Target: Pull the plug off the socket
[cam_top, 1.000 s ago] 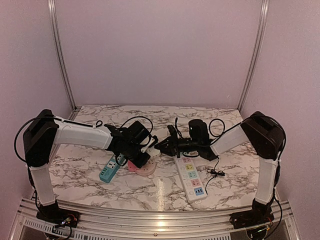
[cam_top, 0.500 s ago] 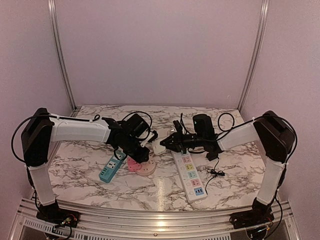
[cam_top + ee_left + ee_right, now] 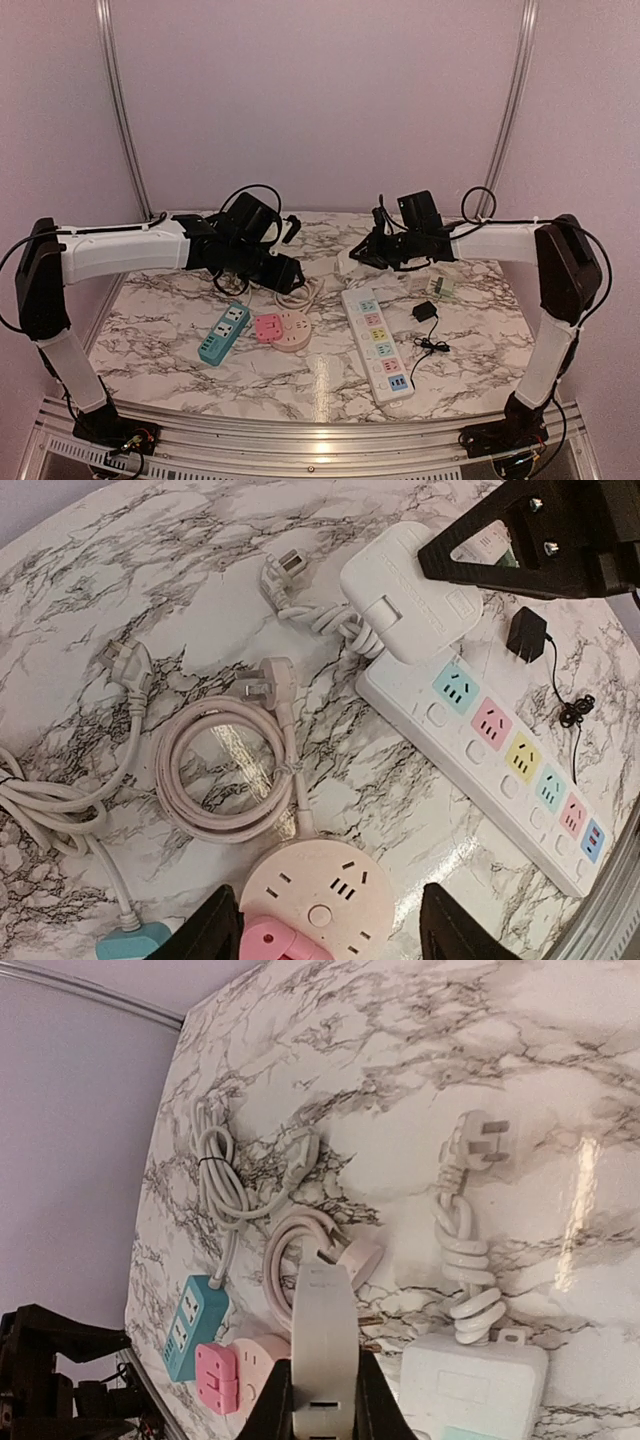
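The round pale pink socket [image 3: 292, 331] lies on the marble table with a pink cube plug [image 3: 266, 327] still in its left side. My right gripper [image 3: 362, 257] is shut on a white plug [image 3: 346, 262] and holds it in the air, apart from the socket, above the far end of the long white strip. In the right wrist view the white plug [image 3: 325, 1340] sits between my fingers [image 3: 275, 1405], its brass prongs bare. My left gripper [image 3: 288, 273] hangs open above the socket [image 3: 320, 895], with nothing between its fingers [image 3: 215, 935].
A long white power strip [image 3: 378, 345] with coloured outlets lies right of centre, and a teal strip [image 3: 223, 333] lies left of the socket. A small black adapter [image 3: 424, 311] with a thin cord sits to the right. Coiled cords [image 3: 225, 770] and loose plugs lie behind the socket.
My left gripper has opened and lifted off the socket, moving back. My right gripper has carried the white plug up, back and to the right, away from the round socket.
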`<control>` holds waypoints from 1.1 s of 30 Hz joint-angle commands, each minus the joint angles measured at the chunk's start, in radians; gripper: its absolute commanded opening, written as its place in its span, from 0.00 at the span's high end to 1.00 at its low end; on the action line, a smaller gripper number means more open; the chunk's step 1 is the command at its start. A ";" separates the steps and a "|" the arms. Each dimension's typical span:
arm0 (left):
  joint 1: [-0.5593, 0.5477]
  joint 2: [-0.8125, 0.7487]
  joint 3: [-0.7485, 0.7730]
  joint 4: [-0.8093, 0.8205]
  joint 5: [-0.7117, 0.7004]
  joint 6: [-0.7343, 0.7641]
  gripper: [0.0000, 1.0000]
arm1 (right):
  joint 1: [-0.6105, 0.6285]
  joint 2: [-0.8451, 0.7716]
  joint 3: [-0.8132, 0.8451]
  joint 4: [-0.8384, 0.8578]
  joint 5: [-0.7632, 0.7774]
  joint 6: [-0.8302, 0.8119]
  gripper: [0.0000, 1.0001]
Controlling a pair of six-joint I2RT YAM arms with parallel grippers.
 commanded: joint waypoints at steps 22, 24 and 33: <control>0.003 -0.138 0.008 0.060 -0.074 -0.079 0.01 | -0.035 0.487 0.944 -0.817 1.010 -0.497 0.96; 0.003 -0.135 0.010 0.054 -0.077 -0.080 0.01 | -0.035 0.510 0.954 -0.819 1.016 -0.508 0.95; 0.003 -0.110 0.040 0.033 -0.078 -0.076 0.01 | -0.035 0.570 0.936 -0.795 1.032 -0.546 0.93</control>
